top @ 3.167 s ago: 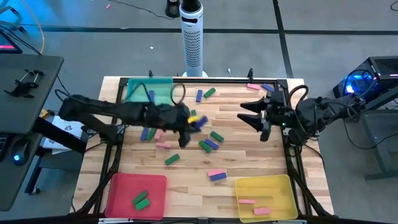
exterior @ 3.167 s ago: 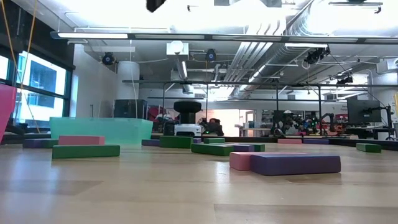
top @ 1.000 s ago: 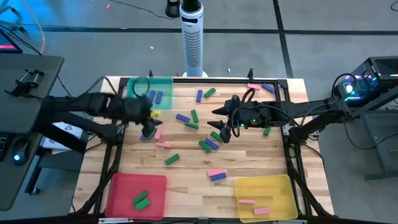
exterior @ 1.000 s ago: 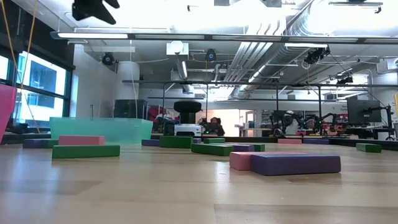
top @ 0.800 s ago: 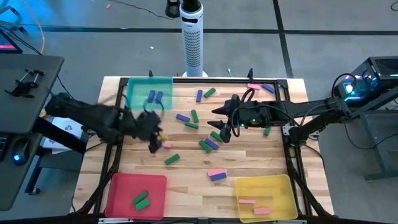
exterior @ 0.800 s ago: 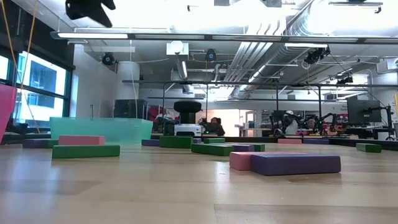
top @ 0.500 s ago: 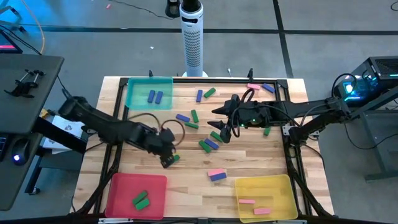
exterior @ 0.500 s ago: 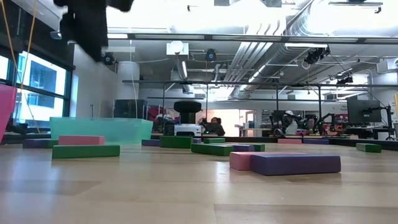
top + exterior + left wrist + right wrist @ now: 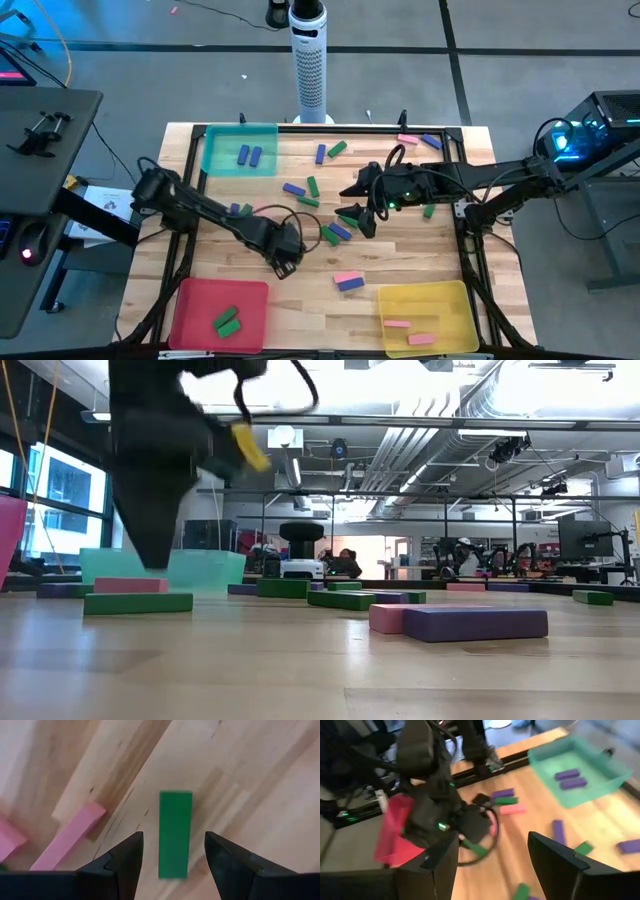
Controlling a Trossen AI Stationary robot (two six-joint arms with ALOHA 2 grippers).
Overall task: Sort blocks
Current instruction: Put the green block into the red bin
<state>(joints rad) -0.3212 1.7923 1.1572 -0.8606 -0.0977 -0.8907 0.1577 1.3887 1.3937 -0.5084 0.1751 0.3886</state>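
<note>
The left hand (image 9: 172, 855), fingers spread, straddles a green block (image 9: 175, 834) on the worktop (image 9: 400, 285). Closing off-centre could twist it away. The right hand (image 9: 362, 208) hovers open.

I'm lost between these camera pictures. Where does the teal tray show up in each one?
High view: teal tray at the table's far-left corner.
Low view: tray at the left, in the background, partly behind a dark arm.
Left wrist view: not in it.
Right wrist view: tray at the upper right.
Shared landmark: the two blue blocks lying side by side in the tray, seen in the high and right wrist views.
</note>
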